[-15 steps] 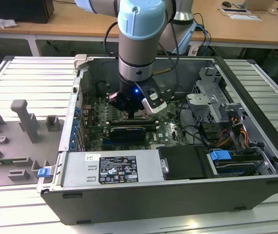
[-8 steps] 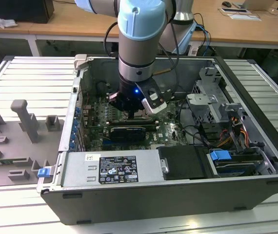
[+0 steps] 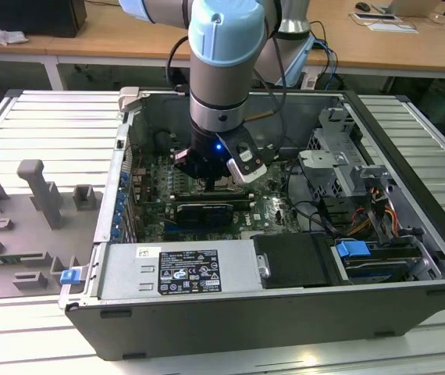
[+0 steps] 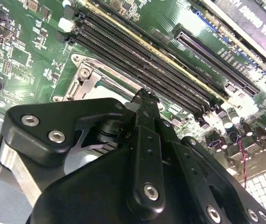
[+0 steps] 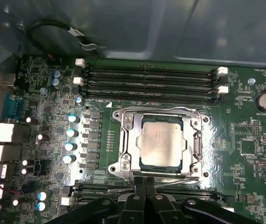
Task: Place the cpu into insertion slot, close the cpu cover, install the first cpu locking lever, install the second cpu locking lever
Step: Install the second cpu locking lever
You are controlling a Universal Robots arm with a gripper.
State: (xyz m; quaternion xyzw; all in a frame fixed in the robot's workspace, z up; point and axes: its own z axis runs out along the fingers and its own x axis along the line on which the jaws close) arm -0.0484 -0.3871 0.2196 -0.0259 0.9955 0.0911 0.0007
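Note:
In the first wrist view the cpu [image 5: 161, 142], a pale silvery square chip, lies flat in the insertion slot [image 5: 161, 168]. The cpu cover [image 5: 125, 140], a silver frame, lies down around the chip. One thin lever rod [image 5: 156, 109] runs along the socket's edge by the memory slots. A second rod [image 5: 179, 178] runs along the opposite edge, right at my fingertips. My gripper [image 5: 145, 183] has its black fingers together at that edge; I cannot tell whether the rod is pinched. The second wrist view shows the gripper [image 4: 144, 100] low over the silver cover [image 4: 88, 81]. In the exterior view the gripper [image 3: 207, 176] reaches down inside the open computer case.
Long black memory slots [image 5: 151, 84] run beside the socket, with more behind my fingers [image 4: 137, 51]. Capacitors [image 5: 71, 133] stand along another side. In the exterior view a power supply [image 3: 183, 269] and a drive cage [image 3: 339, 156] hem in the board, and a grey fixture tray [image 3: 27, 219] lies outside.

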